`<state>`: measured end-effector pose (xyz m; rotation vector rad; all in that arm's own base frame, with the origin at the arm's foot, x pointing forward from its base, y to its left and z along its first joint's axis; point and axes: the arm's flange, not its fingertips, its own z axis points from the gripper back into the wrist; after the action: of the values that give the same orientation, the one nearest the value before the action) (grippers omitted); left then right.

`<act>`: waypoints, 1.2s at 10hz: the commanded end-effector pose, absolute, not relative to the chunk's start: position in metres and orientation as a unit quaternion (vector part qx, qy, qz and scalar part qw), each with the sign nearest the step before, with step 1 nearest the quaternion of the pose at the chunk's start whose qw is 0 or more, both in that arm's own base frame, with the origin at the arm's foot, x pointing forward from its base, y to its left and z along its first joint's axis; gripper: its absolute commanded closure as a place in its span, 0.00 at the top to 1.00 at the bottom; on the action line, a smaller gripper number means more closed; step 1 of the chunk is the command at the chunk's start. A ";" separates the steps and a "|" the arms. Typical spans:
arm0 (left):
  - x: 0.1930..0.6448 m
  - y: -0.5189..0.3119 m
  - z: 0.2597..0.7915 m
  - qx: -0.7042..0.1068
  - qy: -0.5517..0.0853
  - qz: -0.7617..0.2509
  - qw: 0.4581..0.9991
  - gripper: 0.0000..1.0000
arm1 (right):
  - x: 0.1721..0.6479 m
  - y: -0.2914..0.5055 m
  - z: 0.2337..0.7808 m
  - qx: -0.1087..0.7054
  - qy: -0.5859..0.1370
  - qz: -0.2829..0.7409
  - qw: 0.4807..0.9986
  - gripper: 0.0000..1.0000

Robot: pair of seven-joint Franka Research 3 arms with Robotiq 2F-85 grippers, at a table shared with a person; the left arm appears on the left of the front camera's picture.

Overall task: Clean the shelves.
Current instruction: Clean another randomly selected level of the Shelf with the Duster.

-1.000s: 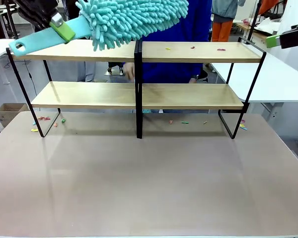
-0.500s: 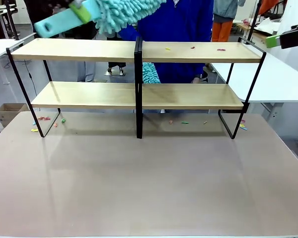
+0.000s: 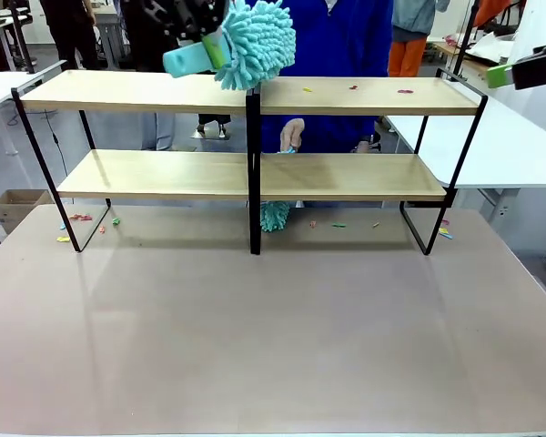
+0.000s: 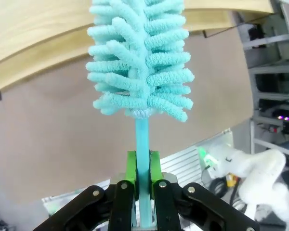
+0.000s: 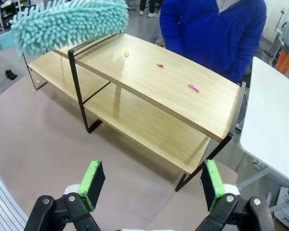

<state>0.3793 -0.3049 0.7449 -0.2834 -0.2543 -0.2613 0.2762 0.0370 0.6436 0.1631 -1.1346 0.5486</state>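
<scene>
Shelves [image 3: 346, 177] sit on the table [image 3: 273, 337], duster [image 3: 255, 41] over the top boards [image 3: 146, 91] by the centre posts [image 3: 254, 182], scraps [image 3: 353, 87] on the right board, person [image 3: 346, 36] behind.

Four long light-wood boards, two upper boards [image 3: 146, 91] and two lower boards [image 3: 164, 173], in two thin black metal frames side by side. Two teal fluffy microfibre dusters: a raised duster [image 3: 255, 41] and a low duster [image 3: 275, 216]. Three small scraps on the right upper board: a yellow scrap [image 3: 308, 89], a red scrap [image 3: 353, 87] and a pink scrap [image 3: 405, 91]. More coloured scraps lie on the one brown counter [image 3: 273, 346], too small to count.
</scene>
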 end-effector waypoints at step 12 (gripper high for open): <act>0.471 -0.436 0.730 -0.108 -0.079 -0.188 0.973 0.12 | 0.277 0.036 0.644 0.078 -0.530 0.254 0.805 1.00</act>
<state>0.4561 -0.4220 0.7137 -0.2285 -0.1456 -0.3272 0.2763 0.0370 0.6435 0.1632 -1.1344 0.5485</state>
